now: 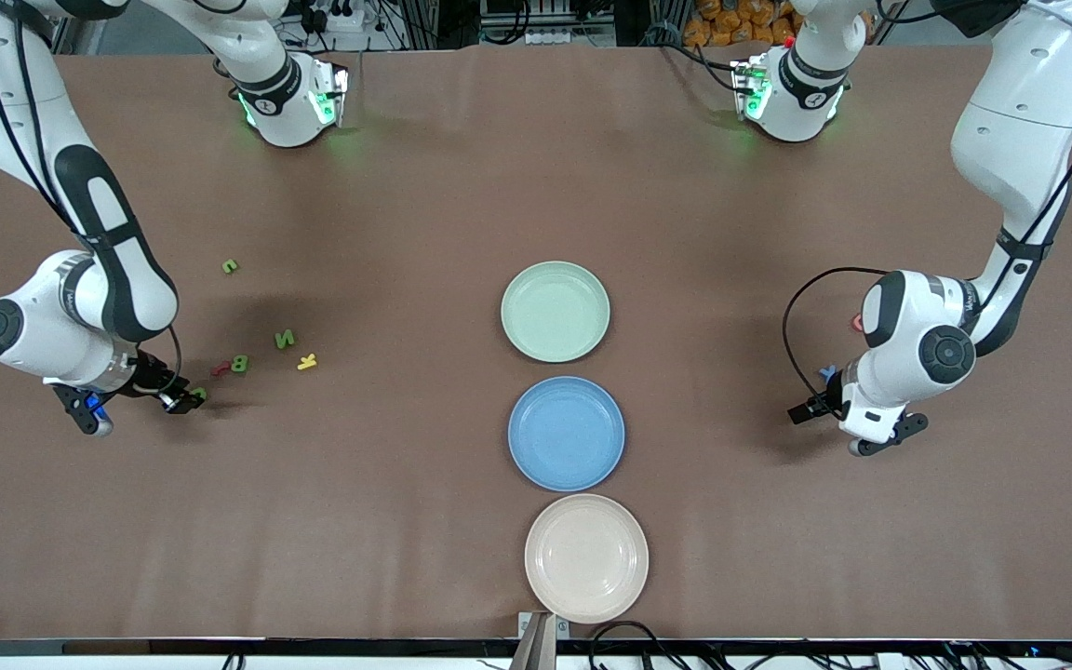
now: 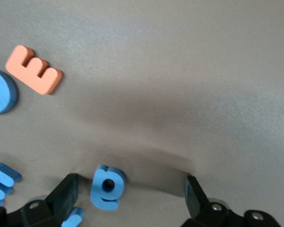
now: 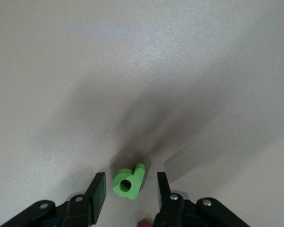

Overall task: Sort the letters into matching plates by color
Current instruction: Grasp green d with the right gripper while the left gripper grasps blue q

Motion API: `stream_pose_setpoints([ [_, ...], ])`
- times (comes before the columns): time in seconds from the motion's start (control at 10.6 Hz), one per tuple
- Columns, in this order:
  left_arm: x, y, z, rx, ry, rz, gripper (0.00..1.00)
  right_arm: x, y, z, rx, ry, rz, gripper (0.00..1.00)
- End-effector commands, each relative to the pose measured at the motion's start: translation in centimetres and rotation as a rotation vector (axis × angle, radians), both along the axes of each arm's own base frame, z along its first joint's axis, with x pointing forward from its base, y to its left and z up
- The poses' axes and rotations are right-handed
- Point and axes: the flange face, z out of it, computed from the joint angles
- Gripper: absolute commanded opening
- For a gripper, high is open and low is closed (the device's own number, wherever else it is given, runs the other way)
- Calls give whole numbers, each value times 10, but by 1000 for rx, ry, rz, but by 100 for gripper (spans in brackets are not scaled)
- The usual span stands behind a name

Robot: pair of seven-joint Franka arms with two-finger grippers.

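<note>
overall, brown table (image 1: 462, 186); right hand (image 3: 128, 189) straddles green letter (image 3: 129, 181), unclenched; left hand (image 2: 132, 194) released over blue letter (image 2: 106, 187).

Three plates are sitting on the counter (image 1: 406, 233): a mint green plate (image 1: 555, 311), a blue plate (image 1: 566, 433) and a cream plate (image 1: 585, 556). Four green letters (image 1: 285, 339) are lying in the front view. Four blue letters (image 2: 106, 187) are showing in the left wrist view. One red piece (image 1: 220, 369), one yellow piece (image 1: 307, 362) and one orange piece (image 2: 34, 70) are lying among them.

Bright even overhead light, soft shadows under both arms, wrist views slightly blurred.
</note>
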Motion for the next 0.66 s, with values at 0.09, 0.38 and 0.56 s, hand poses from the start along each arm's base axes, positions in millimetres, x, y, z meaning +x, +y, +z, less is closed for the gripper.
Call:
stream_pose_setpoints([
  [0.09,-11,-4,8,34,-12,-72,19,5,0,-8,-12,4,-6,51],
  [0.38,-10,-3,12,38,-20,-75,0,5,1,-12,-15,-3,-4,39],
  [0.56,-9,-3,13,61,-28,-109,0,6,4,-12,-30,0,22,12],
])
